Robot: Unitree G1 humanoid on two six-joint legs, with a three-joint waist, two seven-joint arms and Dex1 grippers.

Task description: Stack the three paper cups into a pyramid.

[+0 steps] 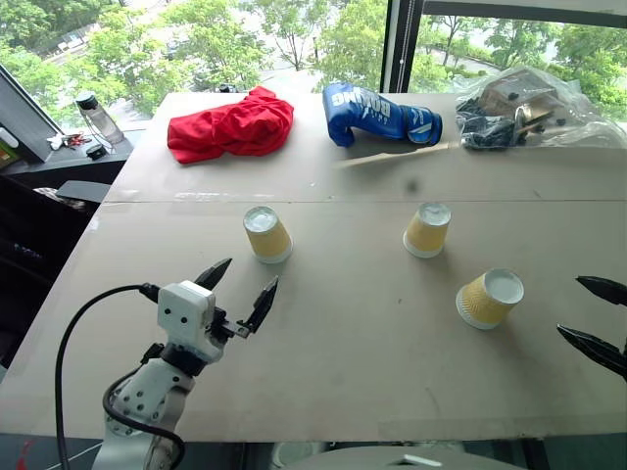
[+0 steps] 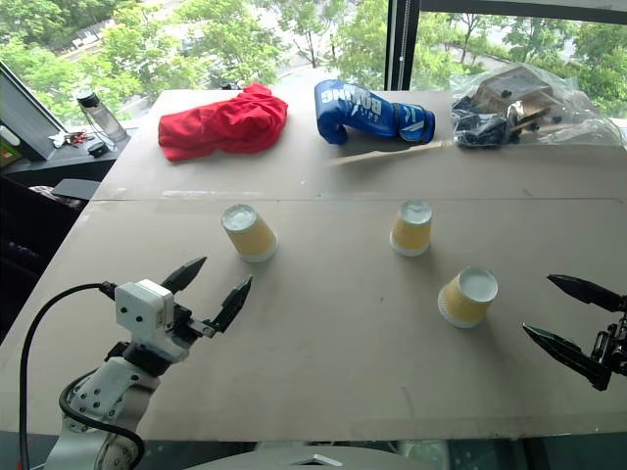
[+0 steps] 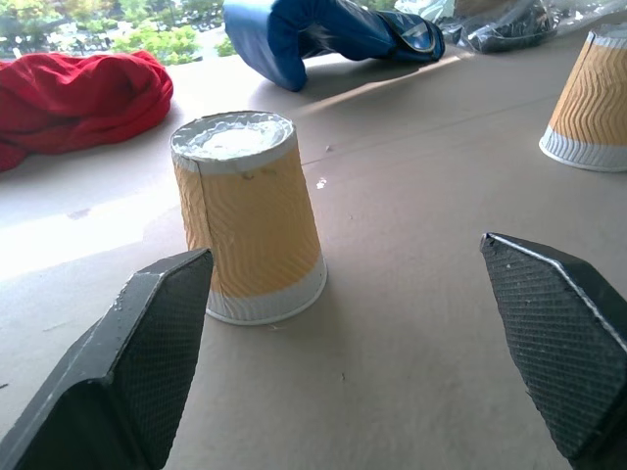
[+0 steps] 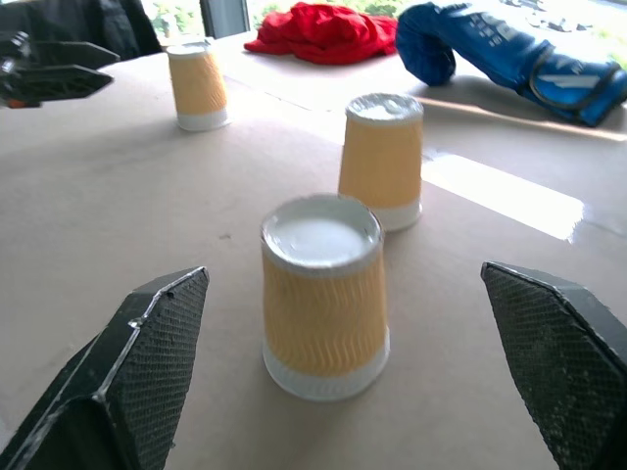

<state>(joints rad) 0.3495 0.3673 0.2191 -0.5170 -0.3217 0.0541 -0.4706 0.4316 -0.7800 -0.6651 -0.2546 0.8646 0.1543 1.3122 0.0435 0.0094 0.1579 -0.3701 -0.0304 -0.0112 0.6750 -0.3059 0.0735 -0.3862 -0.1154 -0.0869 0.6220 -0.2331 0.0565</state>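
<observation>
Both claws, left claw [image 1: 240,291] and right claw [image 2: 565,317], gape wide, holding nothing; 3 ribbed yellow-tan paper cups [image 1: 267,233] [image 1: 428,229] [image 1: 489,298] stand upside-down, apart, on the matte tabletop [image 1: 353,333].

Three paper cups [image 1: 267,233] [image 1: 428,229] [image 1: 489,298]: ribbed yellow-tan paper sides, smooth white rims and bases, matt. Table [image 1: 372,343]: flat tan board, matt, faint seam across the upper half. Gripper fingers [image 3: 147,362]: black, fine knurled texture, dull. Boxing glove [image 1: 380,115], upper centre: glossy blue. Red cloth [image 1: 231,125], upper left: soft, crumpled. Bag [image 1: 534,108], upper right: clear shiny plastic
</observation>
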